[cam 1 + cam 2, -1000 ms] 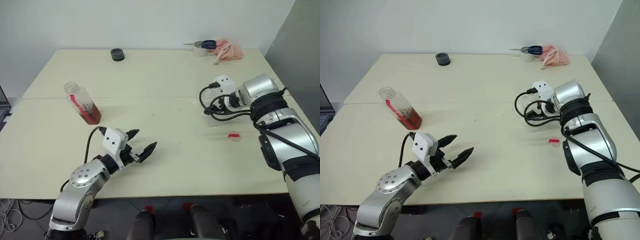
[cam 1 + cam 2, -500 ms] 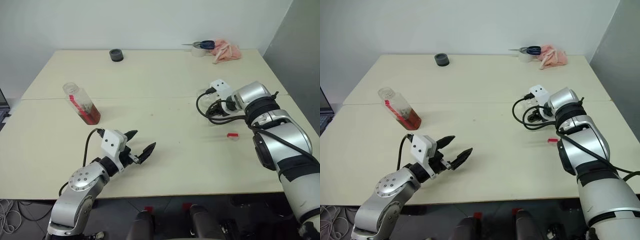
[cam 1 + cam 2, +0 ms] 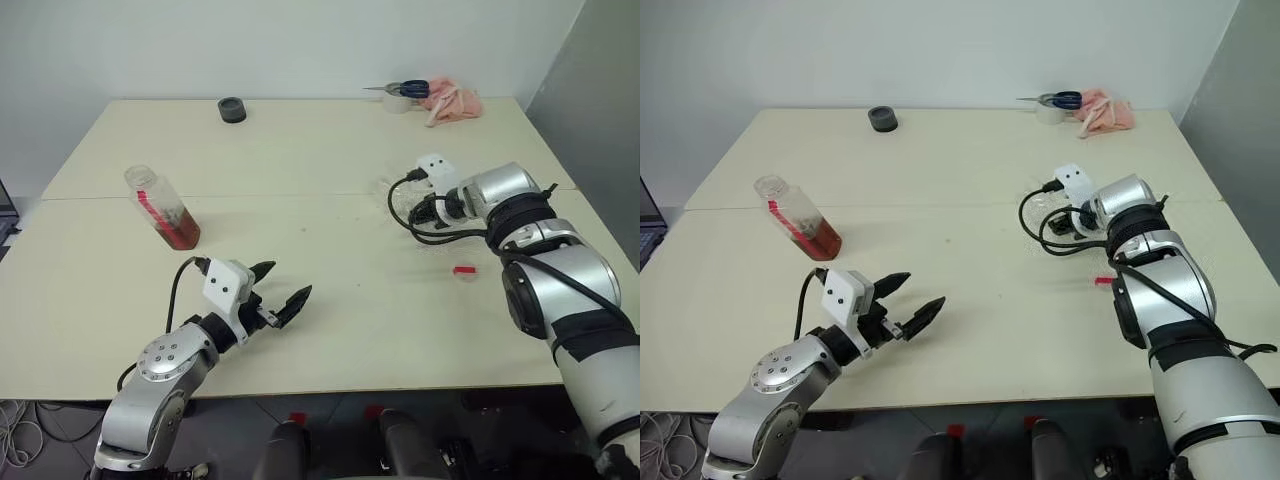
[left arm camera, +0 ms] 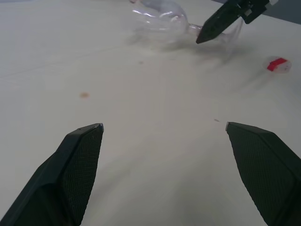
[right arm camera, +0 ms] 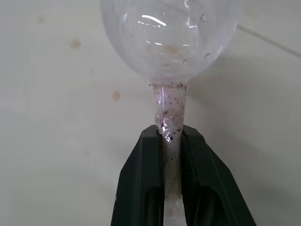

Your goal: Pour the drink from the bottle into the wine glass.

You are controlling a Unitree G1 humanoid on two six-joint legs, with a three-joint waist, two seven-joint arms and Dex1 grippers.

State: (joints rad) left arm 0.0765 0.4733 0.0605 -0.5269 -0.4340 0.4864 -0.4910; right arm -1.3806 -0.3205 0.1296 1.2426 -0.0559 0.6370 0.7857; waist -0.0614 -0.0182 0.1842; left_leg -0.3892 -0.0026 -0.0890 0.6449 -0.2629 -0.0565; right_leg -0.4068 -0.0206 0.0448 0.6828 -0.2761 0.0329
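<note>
Right end effector (image 5: 171,136), open a second ago, now clamped on wine glass (image 5: 168,120) stem; left end effector (image 3: 283,289) wide open, empty

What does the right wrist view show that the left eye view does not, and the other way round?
Right wrist view alone: the right gripper shut on the wine glass at its stem, with dark specks on the stem.

Left eye view alone: the bottle standing on the table with the drink in its lower part, the open left gripper, a small red-and-white cap, a black roll, scissors and a pink cloth.

Both: the wine glass at the right gripper, and the pale tabletop.
</note>
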